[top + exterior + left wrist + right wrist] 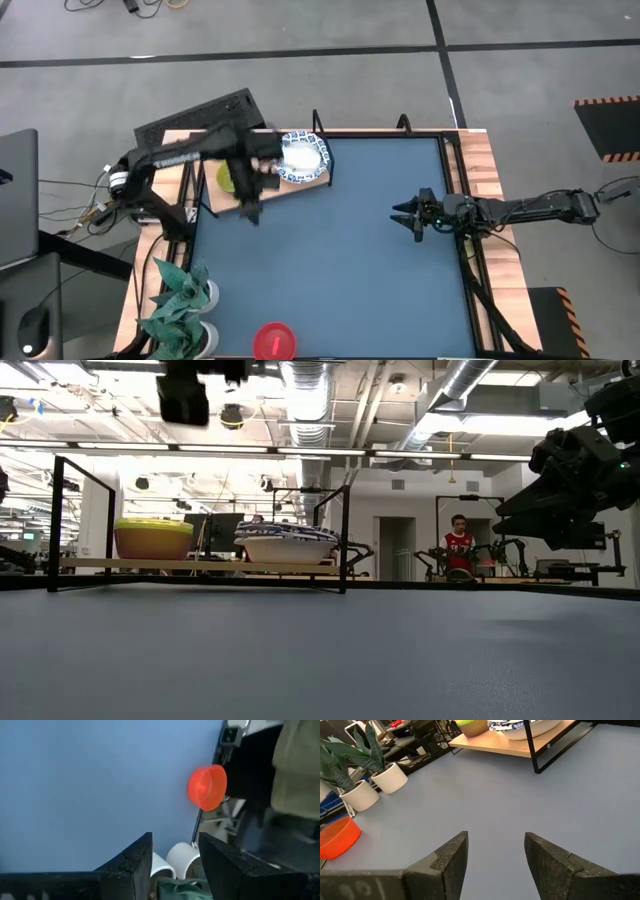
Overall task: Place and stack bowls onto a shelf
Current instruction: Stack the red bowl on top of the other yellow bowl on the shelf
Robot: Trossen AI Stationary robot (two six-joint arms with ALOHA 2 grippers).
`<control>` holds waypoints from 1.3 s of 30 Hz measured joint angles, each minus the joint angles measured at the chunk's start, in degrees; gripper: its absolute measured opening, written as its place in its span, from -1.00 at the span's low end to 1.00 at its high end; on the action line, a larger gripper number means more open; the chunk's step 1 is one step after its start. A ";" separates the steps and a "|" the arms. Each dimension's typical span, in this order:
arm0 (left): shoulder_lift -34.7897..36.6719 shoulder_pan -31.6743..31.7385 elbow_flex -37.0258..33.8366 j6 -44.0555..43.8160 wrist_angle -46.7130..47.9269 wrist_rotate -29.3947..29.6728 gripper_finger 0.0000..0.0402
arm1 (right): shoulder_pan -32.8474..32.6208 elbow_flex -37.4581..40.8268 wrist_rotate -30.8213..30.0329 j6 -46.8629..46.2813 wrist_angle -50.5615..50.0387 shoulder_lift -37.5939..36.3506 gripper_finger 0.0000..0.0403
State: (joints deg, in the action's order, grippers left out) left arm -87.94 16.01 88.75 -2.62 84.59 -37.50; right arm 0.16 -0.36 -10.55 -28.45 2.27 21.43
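Nearest my low camera lies the blue-grey tabletop [320, 650]; beyond it stands the shelf [200, 565], my landmark. On the shelf I see a yellow-green bowl [153, 538] and, beside it, a white bowl with a blue patterned rim [288, 544]. My left gripper [252, 205] hangs just off the shelf's front edge, fingers parted and empty. My right gripper [408, 216] waits well apart from the shelf at the table's far side, fingers spread on nothing. A red bowl [274, 340] sits far from the shelf at the table's opposite edge, near two potted plants [182, 300].
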 joint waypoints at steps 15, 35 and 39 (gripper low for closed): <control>0.94 -40.77 0.00 -36.46 -23.43 38.10 -0.28 | -0.01 -0.02 -0.01 -0.02 0.00 0.00 0.09; -19.46 -54.14 -0.02 -40.09 -34.82 33.46 -0.28 | -0.01 0.00 0.08 -0.08 0.00 0.00 0.09; -20.68 -55.40 -0.02 -40.04 -37.53 34.27 -0.28 | -0.01 0.00 0.11 -0.10 0.00 0.00 0.09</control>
State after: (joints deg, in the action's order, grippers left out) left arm -108.62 -39.39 88.73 -42.65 47.06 -3.23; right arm 0.16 -0.36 -10.44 -28.55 2.26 21.43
